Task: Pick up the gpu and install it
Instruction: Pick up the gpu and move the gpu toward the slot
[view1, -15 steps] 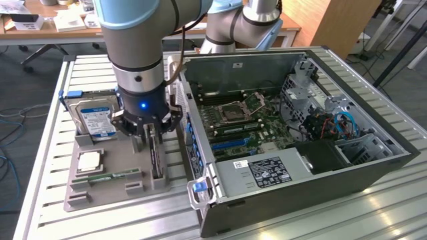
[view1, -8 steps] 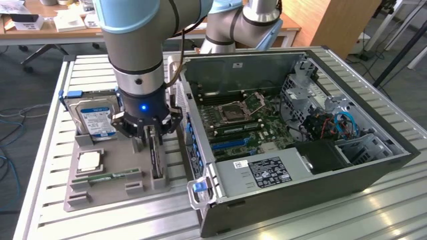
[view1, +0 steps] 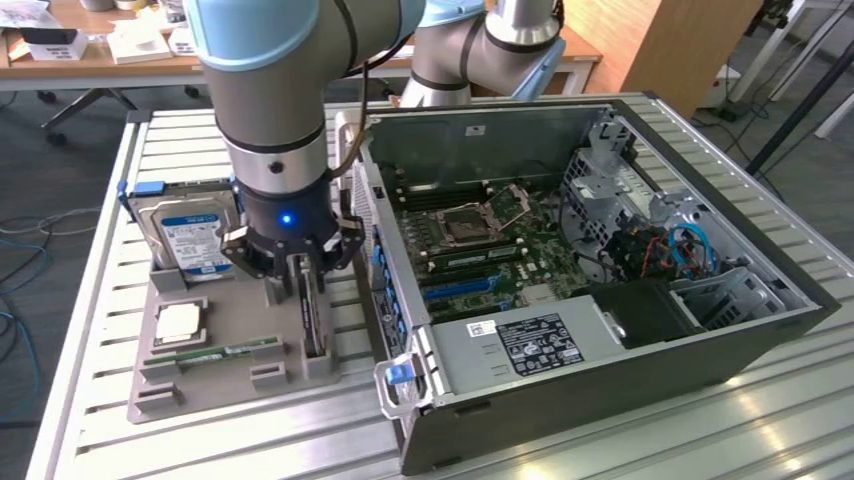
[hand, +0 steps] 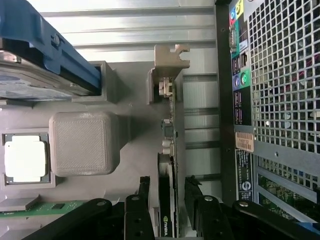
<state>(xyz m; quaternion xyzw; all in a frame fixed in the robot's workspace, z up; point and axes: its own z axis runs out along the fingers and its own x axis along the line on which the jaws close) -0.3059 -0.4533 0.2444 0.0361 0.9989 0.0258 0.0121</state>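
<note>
On the gray tray (view1: 227, 325), gpu (view1: 315, 325) on edge, hand (view1: 310, 282) astride it, fingers (hand: 192, 200) apart.

Tray (hand: 132, 100) reads as matt grey plastic, finely ridged on its raised block. The gpu (hand: 169, 145) has a dull silver metal bracket and a glossy black edge. Case (hand: 285, 75): bare perforated sheet metal. Table (view1: 94, 400): ribbed metal, soft sheen. Smooth wood panel (view1: 667, 40), exterior view's upper right.
</note>
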